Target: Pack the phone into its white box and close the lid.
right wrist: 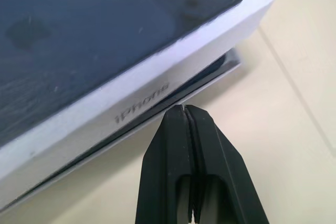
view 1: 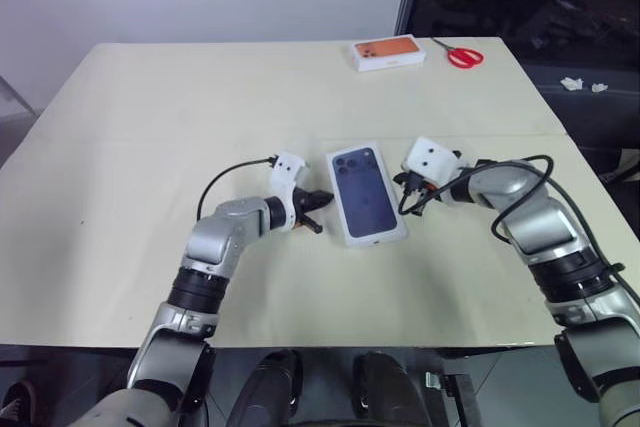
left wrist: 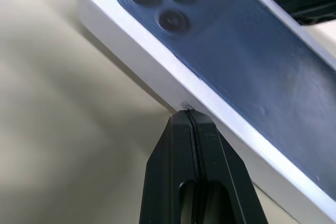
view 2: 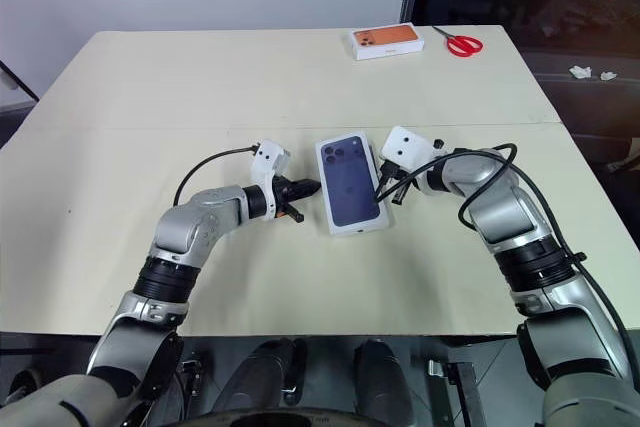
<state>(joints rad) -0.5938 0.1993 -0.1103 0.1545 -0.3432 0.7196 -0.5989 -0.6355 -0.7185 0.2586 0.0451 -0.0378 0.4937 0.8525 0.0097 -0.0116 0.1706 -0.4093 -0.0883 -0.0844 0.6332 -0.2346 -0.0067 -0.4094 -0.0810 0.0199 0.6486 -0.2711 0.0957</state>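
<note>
1. Left gripper (view 1: 318, 213): fingers pressed fully together, holding nothing. Its closed tip sits against or just short of the lid's long side wall; contact cannot be confirmed from the left wrist view.
2. Right gripper (view 2: 384, 186): likewise fully closed and empty, its tip just beside the opposite long side of the lid (view 1: 364, 192), low down near the seam.
3. Lid lies between the two grippers, printed face up (dark blue phone back, three lenses). It covers the white box (right wrist: 131, 129), of which a thin lower edge shows under the lid wall in the right wrist view.
4. Phone is hidden; presumably inside under the lid, but unverifiable.
5. Seating: in the right wrist view a dark gap shows between the lid wall and the lower edge. Judgement: lid not fully down, or sitting slightly skewed.
6. Stage, as a judgement: closing nearly done; what is left is pressing or squaring the lid.
7. Risks:
   - uneven sideways push from one tip would slide or rotate the whole box on the table (view 1: 150, 127);
   - pressing one edge only could cock the lid and jam it;
   - a tip catching the seam could lift the lid back off.
</note>
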